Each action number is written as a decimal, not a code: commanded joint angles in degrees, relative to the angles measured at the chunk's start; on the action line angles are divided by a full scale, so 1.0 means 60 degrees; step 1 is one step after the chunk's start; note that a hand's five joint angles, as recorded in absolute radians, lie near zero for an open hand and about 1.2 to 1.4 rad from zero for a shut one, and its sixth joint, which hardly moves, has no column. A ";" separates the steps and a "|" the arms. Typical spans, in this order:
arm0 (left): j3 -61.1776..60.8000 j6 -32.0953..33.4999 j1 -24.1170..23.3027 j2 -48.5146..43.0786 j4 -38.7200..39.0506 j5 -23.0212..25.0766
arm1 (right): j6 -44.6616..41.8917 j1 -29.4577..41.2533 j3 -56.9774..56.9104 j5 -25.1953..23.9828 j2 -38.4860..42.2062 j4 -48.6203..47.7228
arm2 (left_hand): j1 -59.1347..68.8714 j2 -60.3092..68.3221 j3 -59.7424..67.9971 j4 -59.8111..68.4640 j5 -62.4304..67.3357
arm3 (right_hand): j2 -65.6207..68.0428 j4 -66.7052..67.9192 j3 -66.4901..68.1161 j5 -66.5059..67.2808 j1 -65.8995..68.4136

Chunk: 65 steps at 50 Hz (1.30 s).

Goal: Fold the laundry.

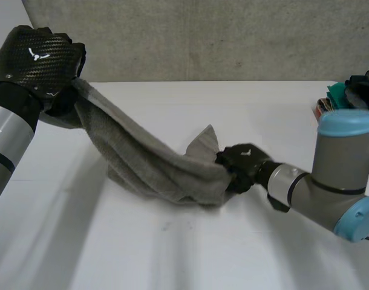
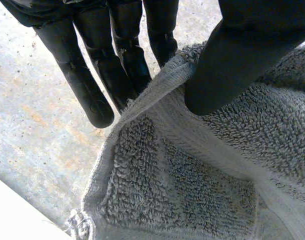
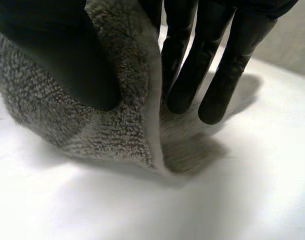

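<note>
Head view first: the grey towel (image 1: 142, 160) is seen strung between both hands, so the step in hand is probably getting it spread out flat before any fold is made. The left hand (image 1: 42, 60) is held high over the far left of the table (image 1: 190, 248) with one end of the towel clamped in it. In the left wrist view the hem is pinched between the thumb (image 2: 232, 65) and the fingers (image 2: 92, 90), with a corner dangling below. The right hand (image 1: 242, 166) is down low near the middle of the table, closed on the other end. In the right wrist view the towel is squeezed between thumb and fingers, and the cloth below is touching the tabletop. From the left hand the towel slopes down, sags onto the table in the middle, and is bunched up just beside the right hand, with one corner poking up there.

To do this well, it's reckoned both pinches should be kept firm and the hands drawn apart so the bunching gets pulled out. The raised end should then be lowered gently so the towel is laid down smooth, not dropped in a heap. A pile of coloured cloth (image 1: 336, 99) at the right edge of the table should be steered clear of
</note>
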 commanded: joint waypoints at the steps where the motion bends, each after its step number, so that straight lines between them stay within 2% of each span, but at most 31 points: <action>1: -0.0138 0.0010 0.0024 0.0292 -0.0435 0.0023 | -0.2380 -0.1077 0.0096 0.0735 -0.2556 0.1175 | 0.2444 0.1908 0.1963 0.1889 0.2282 | 0.2106 0.2022 0.2061 0.2343 0.4077; 2: -0.0210 0.0010 0.0039 0.0292 -0.0726 0.0038 | -0.3356 -0.1384 0.0052 0.0778 -0.3169 0.1700 | 0.2444 0.1908 0.1963 0.1889 0.2282 | 0.2106 0.2022 0.2061 0.2343 0.4077; 6: -0.0474 0.0010 0.0054 0.0219 -0.1357 0.0082 | -0.5031 -0.1723 -0.0123 0.0968 -0.4474 0.2902 | 0.2444 0.1908 0.1963 0.1889 0.2282 | 0.2106 0.2022 0.2061 0.2343 0.4077; 11: -0.0753 0.0010 -0.0005 -0.0307 -0.1842 0.0067 | -0.5402 -0.1607 -0.0168 0.1920 -0.5050 0.3331 | 0.2444 0.1908 0.1963 0.1889 0.2282 | 0.2106 0.2022 0.2061 0.2343 0.4077; 14: -0.0651 -0.0004 -0.0078 -0.1227 -0.2003 0.0067 | -0.5679 -0.1010 -0.0226 0.2679 -0.4948 0.3331 | 0.2444 0.1908 0.1963 0.1889 0.2282 | 0.2106 0.2022 0.2061 0.2343 0.4077; 16: -0.0592 -0.0005 -0.0078 -0.1654 -0.2018 0.0067 | -0.5943 -0.0554 -0.0241 0.3033 -0.4656 0.3331 | 0.2444 0.1908 0.1963 0.1889 0.2282 | 0.2106 0.2022 0.2061 0.2343 0.4077; 20: 0.0035 -0.0005 -0.0078 -0.3116 -0.1931 0.0067 | -0.6368 0.0515 -0.0722 0.3531 -0.2962 0.3345 | 0.2444 0.1908 0.1963 0.1889 0.2282 | 0.2106 0.2022 0.2061 0.2343 0.4077; 27: 0.2276 0.0039 -0.0049 -0.5316 -0.1448 -0.0006 | -0.6310 0.0723 -0.2406 0.4015 -0.0497 0.2878 | 0.2444 0.1908 0.1963 0.1889 0.2282 | 0.2106 0.2022 0.2061 0.2343 0.4077; 31: 0.4498 0.0127 -0.0020 -0.6443 -0.0266 -0.0341 | -0.6296 0.0752 -0.4161 0.4615 0.0558 0.1476 | 0.2444 0.1908 0.1963 0.1889 0.2282 | 0.2106 0.2022 0.2061 0.2343 0.4077; 34: 0.5601 0.0171 0.0054 -0.6782 0.0674 -0.0504 | -0.6267 0.0694 -0.4955 0.4719 0.0750 0.0318 | 0.2444 0.1908 0.1963 0.1889 0.2282 | 0.2106 0.2022 0.2061 0.2343 0.4077; 38: 0.6862 0.0478 0.0068 -0.6930 0.2519 -0.0577 | -0.6076 0.0635 -0.5602 0.4734 0.0678 -0.2479 | 0.2444 0.1908 0.1963 0.1889 0.2282 | 0.2106 0.2022 0.2061 0.2343 0.4077; 39: 0.7067 0.0566 0.0068 -0.6857 0.3320 -0.0563 | -0.6004 0.0562 -0.5617 0.4661 0.0533 -0.3761 | 0.2444 0.1908 0.1963 0.1889 0.2282 | 0.2106 0.2022 0.2061 0.2343 0.4077; 43: 0.7274 0.0538 0.0039 -0.6492 0.4862 -0.0679 | -0.5974 0.0561 -0.5545 0.4369 0.0137 -0.5979 | 0.2444 0.1908 0.1963 0.1889 0.2282 | 0.2106 0.2022 0.2061 0.2343 0.4077; 48: 0.6588 0.0479 -0.0093 -0.5700 0.5131 -0.0753 | -0.5973 0.0664 -0.5106 0.4046 -0.0244 -0.6074 | 0.2444 0.1908 0.1963 0.1889 0.2282 | 0.2106 0.2022 0.2061 0.2343 0.4077; 56: 0.3264 0.0098 -0.0078 -0.4602 0.4896 -0.0665 | -0.5988 0.0650 -0.2046 0.3972 -0.1665 -0.5328 | 0.2444 0.1908 0.1963 0.1889 0.2282 | 0.2106 0.2022 0.2061 0.2343 0.4077; 65: -0.0236 0.0112 -0.0078 -0.4380 0.4911 -0.0592 | -0.5624 0.0576 0.1337 0.3870 -0.2017 -0.2970 | 0.2444 0.1908 0.1963 0.1889 0.2282 | 0.2106 0.2022 0.2061 0.2343 0.4077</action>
